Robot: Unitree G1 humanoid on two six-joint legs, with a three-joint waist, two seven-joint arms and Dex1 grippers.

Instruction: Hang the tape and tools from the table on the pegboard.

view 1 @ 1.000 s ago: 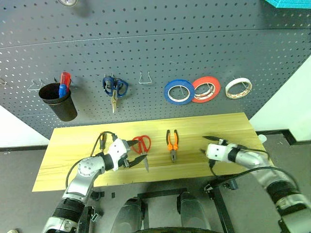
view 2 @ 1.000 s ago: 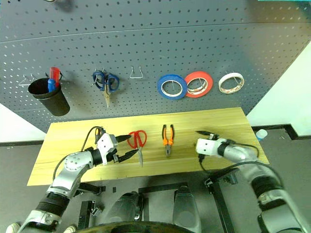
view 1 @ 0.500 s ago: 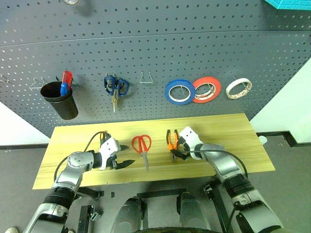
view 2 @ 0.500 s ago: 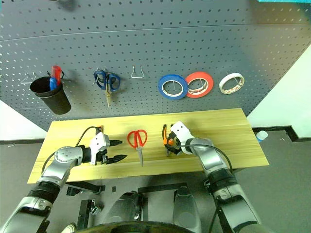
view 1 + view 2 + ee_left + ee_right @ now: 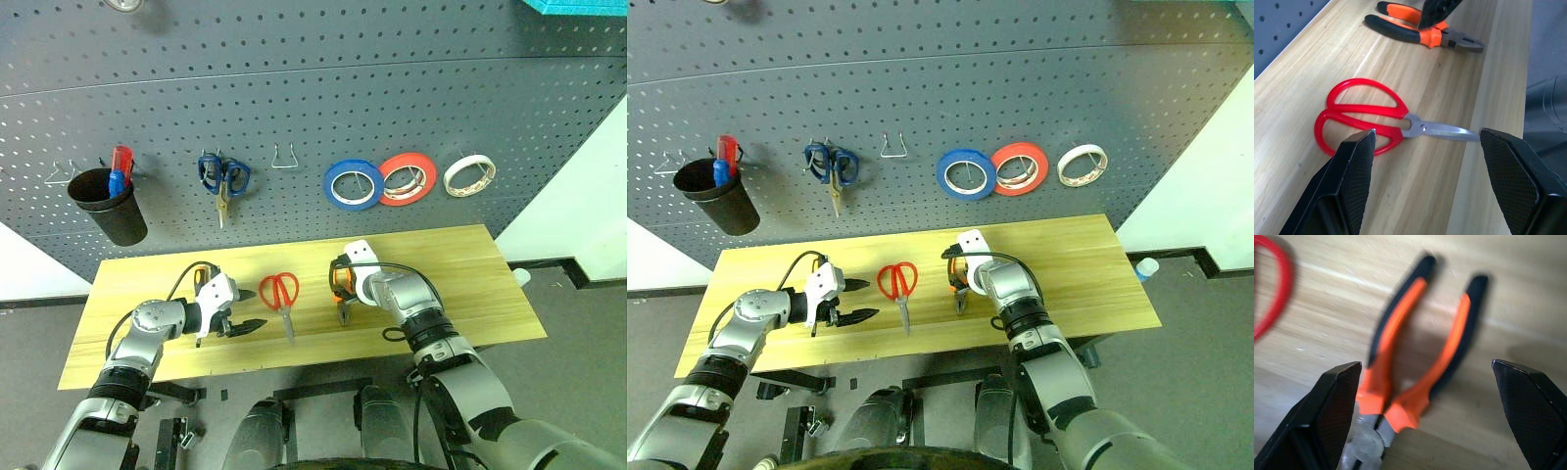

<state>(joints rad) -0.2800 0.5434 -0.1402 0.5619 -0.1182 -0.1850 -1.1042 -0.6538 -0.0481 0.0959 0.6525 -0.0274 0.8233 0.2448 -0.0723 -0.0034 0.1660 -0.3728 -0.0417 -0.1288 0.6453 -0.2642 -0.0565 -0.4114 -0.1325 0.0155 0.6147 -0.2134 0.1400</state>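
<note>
The right pincer (image 5: 1430,416) hangs wide open over the pliers (image 5: 1420,357), a finger on either side of the handles, holding nothing. The pliers lie flat near the middle of the worktop (image 5: 460,284), their orange-and-black handles spread towards the back edge and the grey nose towards the front edge. The left pincer (image 5: 1425,156) is also open and empty, low over the worktop about midway between its front and back edges, pointing at the red scissors (image 5: 1376,117). These lie flat between the two pincers, well apart from the pliers, red loops towards the back edge and steel blades closed, tip towards the front.

Behind the worktop stands the pegboard (image 5: 313,108), dark grey with rows of small holes. On its hooks hang a cream-white ring of tape (image 5: 468,175), a red-orange roll (image 5: 408,179) and a blue roll (image 5: 355,185), the last two overlapping. Further left are a bare wire hook (image 5: 285,157), blue scissors (image 5: 222,180) and a black cup (image 5: 106,204) holding red-and-blue screwdrivers (image 5: 120,168).
</note>
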